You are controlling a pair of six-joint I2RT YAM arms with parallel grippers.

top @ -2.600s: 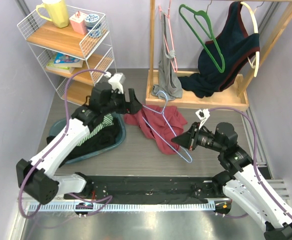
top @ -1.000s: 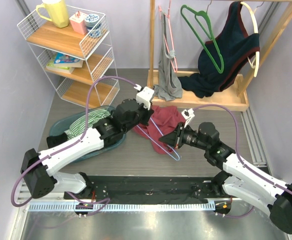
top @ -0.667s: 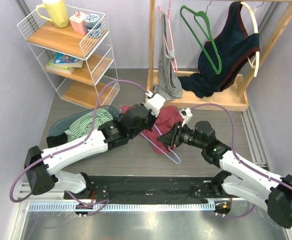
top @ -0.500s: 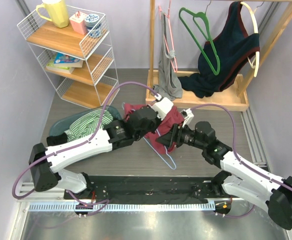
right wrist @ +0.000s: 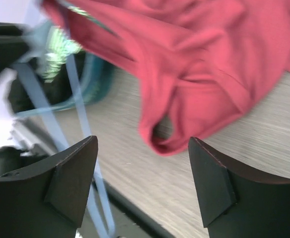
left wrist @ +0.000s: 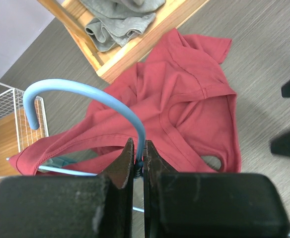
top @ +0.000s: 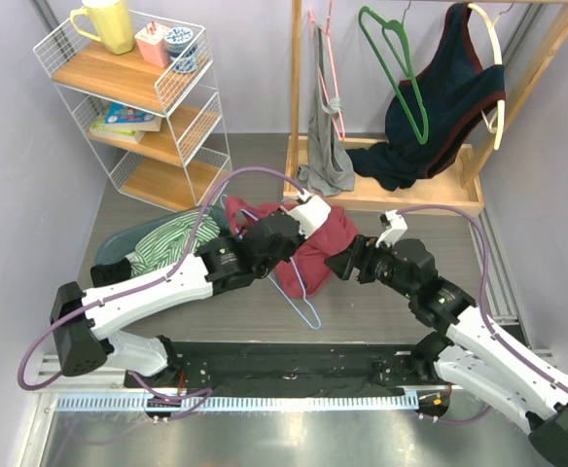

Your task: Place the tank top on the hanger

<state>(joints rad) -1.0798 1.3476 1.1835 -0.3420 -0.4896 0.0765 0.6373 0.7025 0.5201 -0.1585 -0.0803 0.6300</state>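
Left-edge basin holds striped cloth; maroon top (crumpled) drapes the hanger — left jaws pinch it, right jaws wide.

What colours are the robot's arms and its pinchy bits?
The left arm and right arm are white tubes with black joints. A purple cable loops along each. The left end effector and right end effector each have two flat black fingers.

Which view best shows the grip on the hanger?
Left wrist: the left gripper is shut on the hanger at the neck, just below its hook. Top external shows only the hanger's lower frame; the grip itself is hidden. Right wrist shows the hanger just as blurred blue wire.
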